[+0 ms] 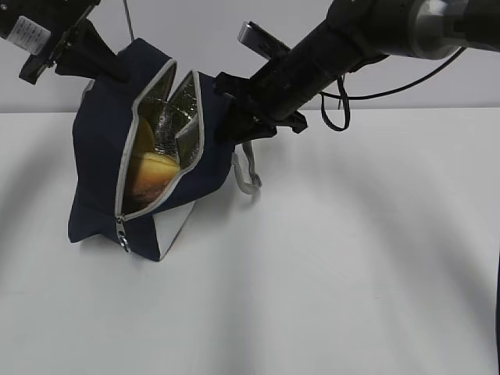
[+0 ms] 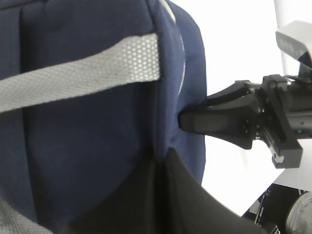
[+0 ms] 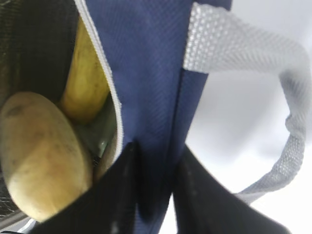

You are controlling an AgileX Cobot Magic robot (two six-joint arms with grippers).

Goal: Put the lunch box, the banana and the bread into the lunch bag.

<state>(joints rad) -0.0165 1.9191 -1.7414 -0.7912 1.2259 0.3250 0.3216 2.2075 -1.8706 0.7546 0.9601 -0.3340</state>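
The navy lunch bag [image 1: 98,172] stands on the white table with its zipper mouth gaping toward me. Inside lie the golden bread [image 1: 152,172] and, above it, the yellow banana [image 1: 144,133]. The right wrist view shows the bread [image 3: 39,151], the banana [image 3: 85,78] and a sliver of the lunch box's green lid [image 3: 100,139] between them. My left gripper [image 1: 121,72] is shut on a fold at the bag's upper left [image 2: 161,163]. My right gripper [image 3: 156,151] clamps the bag's right wall [image 3: 146,73], both fingers outside on a fold of its fabric.
A grey strap handle [image 1: 248,172] hangs off the bag's right side, and another crosses its back [image 2: 83,78]. The right gripper's black fingers [image 2: 195,119] show past the bag's edge in the left wrist view. White table [image 1: 351,258] stretches to the front and right.
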